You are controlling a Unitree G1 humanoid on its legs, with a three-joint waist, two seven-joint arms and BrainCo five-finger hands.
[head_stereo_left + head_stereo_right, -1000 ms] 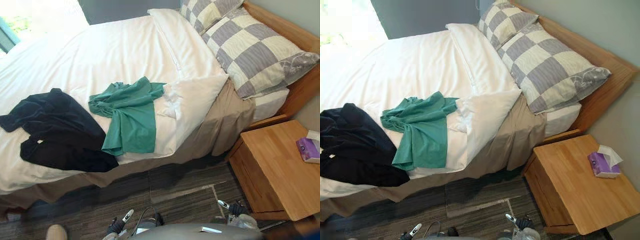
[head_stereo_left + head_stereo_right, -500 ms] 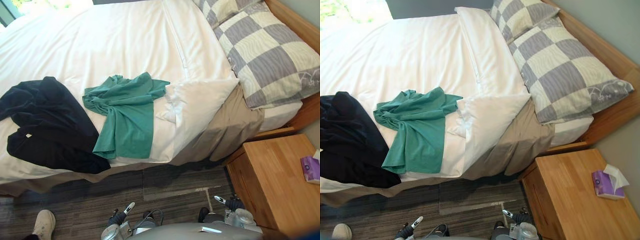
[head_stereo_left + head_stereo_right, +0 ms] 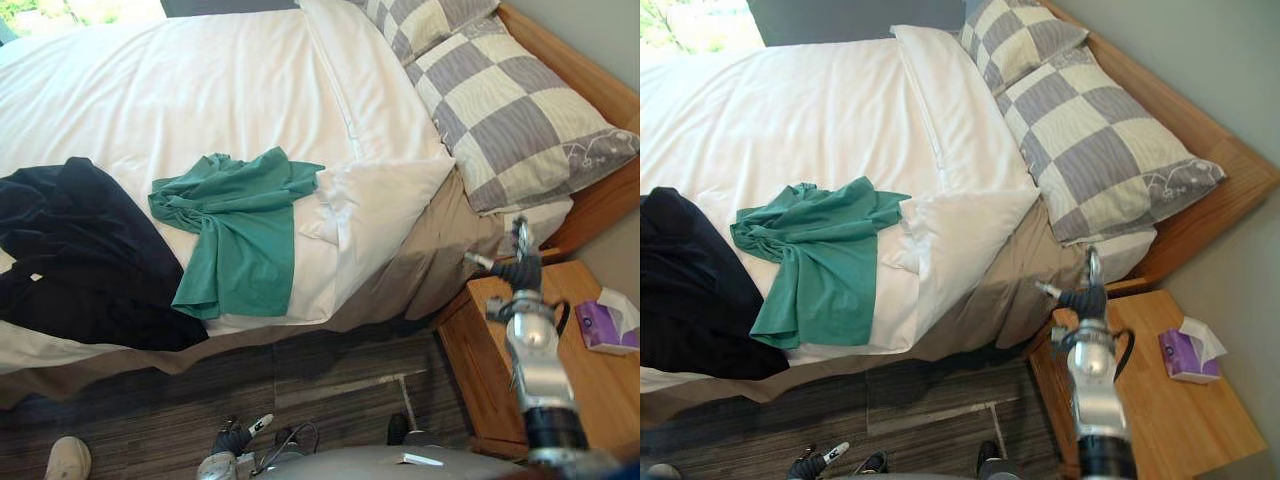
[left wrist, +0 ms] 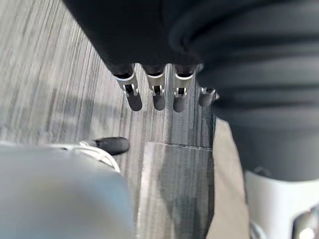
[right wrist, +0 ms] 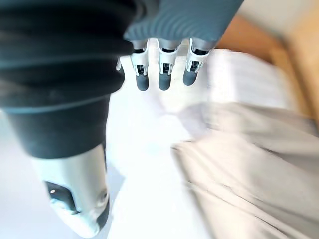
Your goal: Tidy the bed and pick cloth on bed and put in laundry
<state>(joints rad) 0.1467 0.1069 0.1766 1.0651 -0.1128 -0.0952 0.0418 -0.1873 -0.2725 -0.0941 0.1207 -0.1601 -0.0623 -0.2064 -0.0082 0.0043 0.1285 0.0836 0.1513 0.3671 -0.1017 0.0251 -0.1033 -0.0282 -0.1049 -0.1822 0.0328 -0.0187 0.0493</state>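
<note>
Green cloth (image 3: 240, 230) lies on bed (image 3: 200, 90), hem at the near edge; black cloth (image 3: 80, 260) just beside. Right hand (image 3: 517, 270) relaxed, empty, between bed corner and nightstand (image 3: 590, 390). Left hand (image 4: 157, 94) relaxed, empty, over floor (image 3: 330, 380).

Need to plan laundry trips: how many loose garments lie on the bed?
2. A green garment lies at the bed's near edge; a dark garment lies left of it, running past the view's edge. Others could be hidden beneath the duvet.
</note>
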